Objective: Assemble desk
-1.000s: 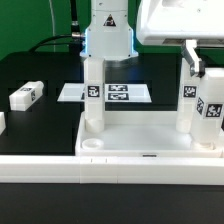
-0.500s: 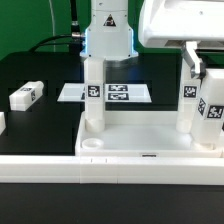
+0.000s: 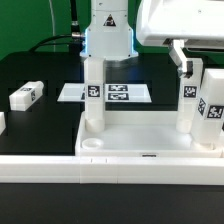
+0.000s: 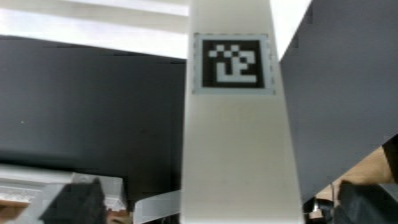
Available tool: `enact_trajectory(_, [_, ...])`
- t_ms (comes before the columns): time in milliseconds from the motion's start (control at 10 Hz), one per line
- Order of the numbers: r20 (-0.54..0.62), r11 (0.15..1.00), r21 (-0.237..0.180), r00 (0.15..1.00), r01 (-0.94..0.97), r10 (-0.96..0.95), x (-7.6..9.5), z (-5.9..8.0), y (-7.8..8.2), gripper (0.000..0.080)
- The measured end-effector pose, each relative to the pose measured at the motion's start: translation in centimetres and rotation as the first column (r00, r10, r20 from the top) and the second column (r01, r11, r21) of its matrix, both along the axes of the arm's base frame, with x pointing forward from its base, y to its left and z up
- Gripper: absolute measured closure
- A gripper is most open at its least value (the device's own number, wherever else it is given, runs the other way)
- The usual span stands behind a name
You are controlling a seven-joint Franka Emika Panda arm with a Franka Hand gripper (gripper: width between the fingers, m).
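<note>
White and wide open, the gripper [image 4: 217,195] has its two fingers far apart and holds nothing. It hangs over the far right leg [image 3: 213,110], which stands up straight between the fingers. In the exterior view one finger [image 3: 179,55] is well clear of that leg, so it does not touch it. The wrist view shows the same leg very close, tall and white, with a black-and-white tag high on it.

The black table [image 3: 40,130] is the biggest thing. On it, at the front, lies the desk top [image 3: 140,155], a big white tray with a raised rim and a round hole in its front corner on the exterior view's left. Three legs stand in it: the far right leg, a second leg [image 3: 188,110] just beside it, and a third leg [image 3: 93,95] at the back on the exterior view's left. A loose leg [image 3: 25,95] lies on its side on the table, well apart from the tray. The marker board [image 3: 120,92] lies flat behind the tray. Behind it stands the arm's white base [image 3: 108,30], and a green wall [image 3: 25,25] is at the back.

The other finger is hidden in the exterior view. The far right leg is cut off by the picture's edge. In the wrist view the fingers are dark and blurry. A small white thing [image 3: 2,122] at the exterior view's left edge is cut off, and I cannot tell what it is.
</note>
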State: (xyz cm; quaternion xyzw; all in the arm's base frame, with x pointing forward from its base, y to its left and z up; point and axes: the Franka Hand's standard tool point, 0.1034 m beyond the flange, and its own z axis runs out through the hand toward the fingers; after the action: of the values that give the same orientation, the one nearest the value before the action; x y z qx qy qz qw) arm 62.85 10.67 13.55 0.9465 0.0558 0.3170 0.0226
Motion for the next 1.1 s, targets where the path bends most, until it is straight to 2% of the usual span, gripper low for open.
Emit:
enact_trajectory(200, [-0.006, 1.0, -0.007, 1.0, -0.008, 0.008, 0.2, 0.7, -0.4, 0.015])
enact_trajectory(400, [-0.04, 1.0, 0.0, 0.999, -0.006, 0.006, 0.4, 2.1, -0.7, 0.015])
enact_trajectory(500, [-0.083, 1.0, 0.005, 0.997, -0.001, 0.002, 0.6, 2.4, -0.6, 0.015])
enact_trajectory(600, [-0.071, 1.0, 0.005, 0.997, -0.003, 0.003, 0.8, 2.6, -0.5, 0.015])
enact_trajectory(700, [-0.091, 1.0, 0.003, 0.996, -0.002, 0.002, 0.6, 2.2, -0.5, 0.015])
enact_trajectory(1000, [-0.323, 1.0, -0.008, 0.946, 0.013, -0.015, 0.2, 0.8, -0.6, 0.015])
enact_trajectory(1100, [-0.36, 1.0, -0.014, 0.933, 0.016, -0.02, 0.5, 0.7, -0.8, 0.015])
